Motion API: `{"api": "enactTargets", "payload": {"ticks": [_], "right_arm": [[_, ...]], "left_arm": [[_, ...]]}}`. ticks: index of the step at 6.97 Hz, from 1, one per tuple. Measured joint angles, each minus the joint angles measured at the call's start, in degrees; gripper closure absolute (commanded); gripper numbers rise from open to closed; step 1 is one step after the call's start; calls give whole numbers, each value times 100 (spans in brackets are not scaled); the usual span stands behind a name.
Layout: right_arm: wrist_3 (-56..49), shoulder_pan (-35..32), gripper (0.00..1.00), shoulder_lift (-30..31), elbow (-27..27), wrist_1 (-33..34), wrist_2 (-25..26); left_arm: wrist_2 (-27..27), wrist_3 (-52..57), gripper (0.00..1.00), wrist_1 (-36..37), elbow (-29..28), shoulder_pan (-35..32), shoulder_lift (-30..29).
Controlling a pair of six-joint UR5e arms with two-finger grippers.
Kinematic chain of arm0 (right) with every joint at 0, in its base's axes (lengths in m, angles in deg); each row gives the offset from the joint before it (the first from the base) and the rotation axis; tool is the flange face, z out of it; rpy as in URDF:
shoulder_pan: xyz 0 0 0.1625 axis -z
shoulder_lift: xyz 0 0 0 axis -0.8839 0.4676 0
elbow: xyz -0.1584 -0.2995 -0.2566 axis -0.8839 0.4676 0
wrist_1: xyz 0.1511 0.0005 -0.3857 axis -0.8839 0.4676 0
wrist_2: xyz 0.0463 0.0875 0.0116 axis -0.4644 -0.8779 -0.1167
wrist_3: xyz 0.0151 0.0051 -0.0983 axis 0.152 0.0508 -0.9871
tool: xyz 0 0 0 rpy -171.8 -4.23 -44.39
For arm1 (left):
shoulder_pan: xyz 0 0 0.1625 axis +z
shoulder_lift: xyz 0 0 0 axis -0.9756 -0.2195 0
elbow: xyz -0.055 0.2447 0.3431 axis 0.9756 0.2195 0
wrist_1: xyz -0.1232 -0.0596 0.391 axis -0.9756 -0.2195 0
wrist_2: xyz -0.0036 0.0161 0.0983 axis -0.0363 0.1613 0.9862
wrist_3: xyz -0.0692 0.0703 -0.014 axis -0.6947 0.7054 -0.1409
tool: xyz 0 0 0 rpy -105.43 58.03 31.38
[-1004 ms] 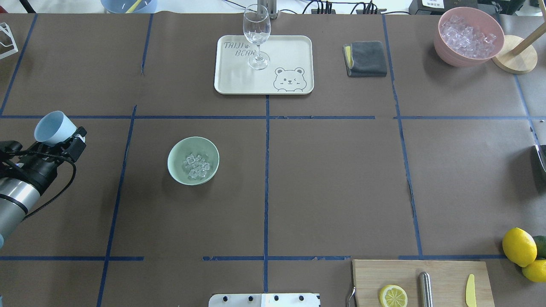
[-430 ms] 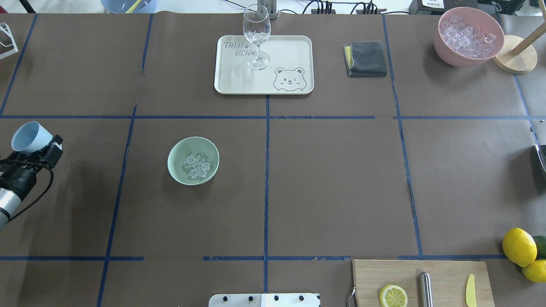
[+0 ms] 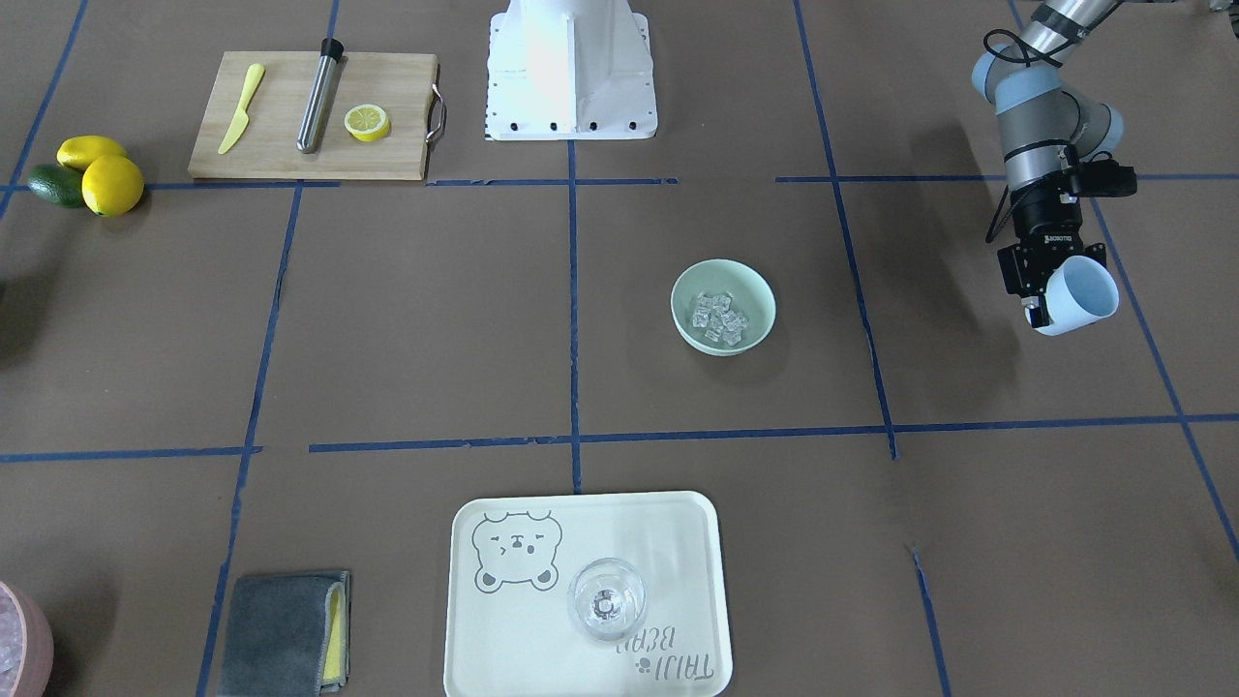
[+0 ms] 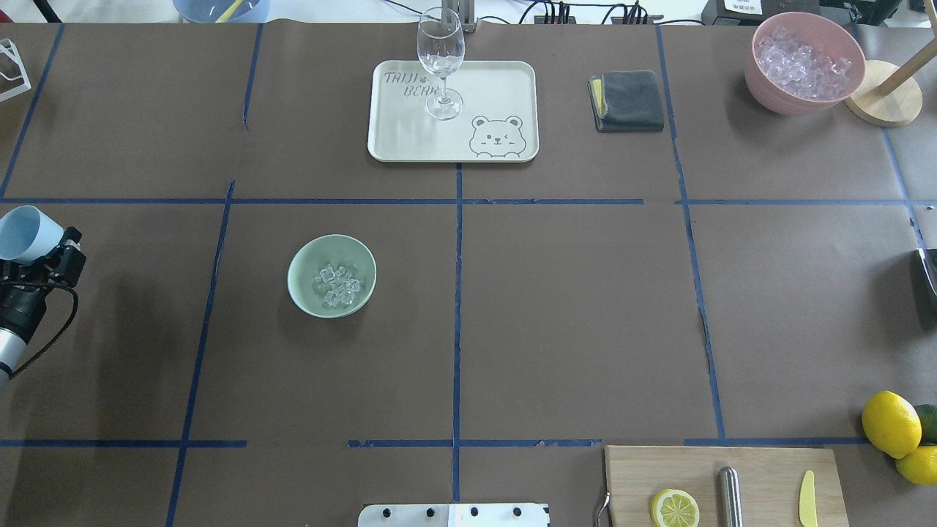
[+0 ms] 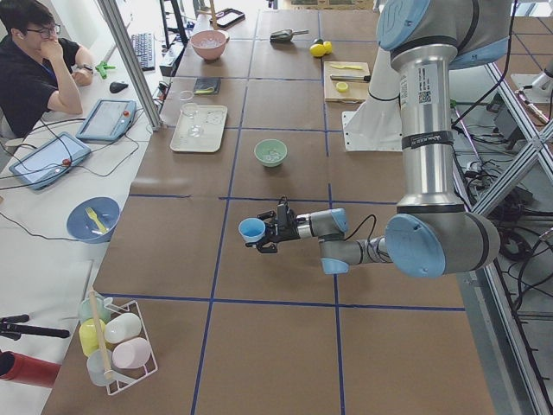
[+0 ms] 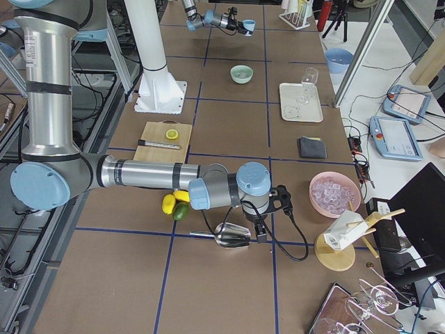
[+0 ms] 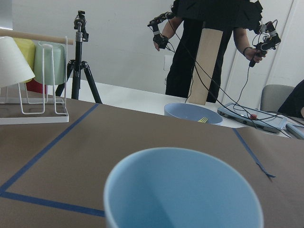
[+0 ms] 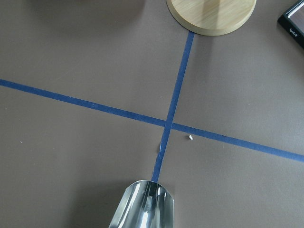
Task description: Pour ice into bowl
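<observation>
The mint-green bowl [image 4: 331, 275] stands left of the table's middle with the clear ice cubes [image 4: 337, 284] inside; both also show in the front view [image 3: 723, 308]. My left gripper [image 4: 55, 256] is shut on a light blue cup [image 4: 25, 233] held upright above the table's left edge, well apart from the bowl. The left wrist view shows no ice in the visible part of the cup [image 7: 183, 190]. My right gripper [image 6: 261, 226] is empty above a metal scoop [image 8: 142, 206] on the table at the far right; its fingers show in the right view.
A cream tray [image 4: 505, 88] with a wine glass [image 4: 441, 62] stands at the back centre. A grey cloth [image 4: 629, 100] and a pink bowl of ice [image 4: 804, 62] are back right. A cutting board [image 4: 725, 483] and lemons [image 4: 891, 423] are front right.
My left arm has drawn back to the left with the blue cup, farther from the bowl. The bowl and ice have not moved.
</observation>
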Motion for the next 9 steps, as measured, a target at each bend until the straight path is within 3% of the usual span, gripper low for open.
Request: {"api": "enactTargets", "payload": {"ticks": [2, 3, 4, 5, 6, 9], "right_arm": [[-3, 0, 0, -1, 11, 0, 1], [-3, 0, 0, 1, 13, 0, 1], [-3, 0, 0, 0, 15, 0, 3], [-3, 0, 0, -1, 15, 0, 7], [-3, 0, 0, -2, 15, 0, 9], [-3, 0, 0, -2, 15, 0, 2]], "left_arm": [[-6, 77, 100, 10, -78, 155, -37], [-8, 79, 94, 7, -105, 228, -70], [-15, 78, 81, 6, -124, 281, -101], [-24, 74, 53, 3, -142, 318, -131], [-26, 72, 1, -1, -163, 337, -149], [-16, 69, 0, -4, -191, 352, -164]]}}
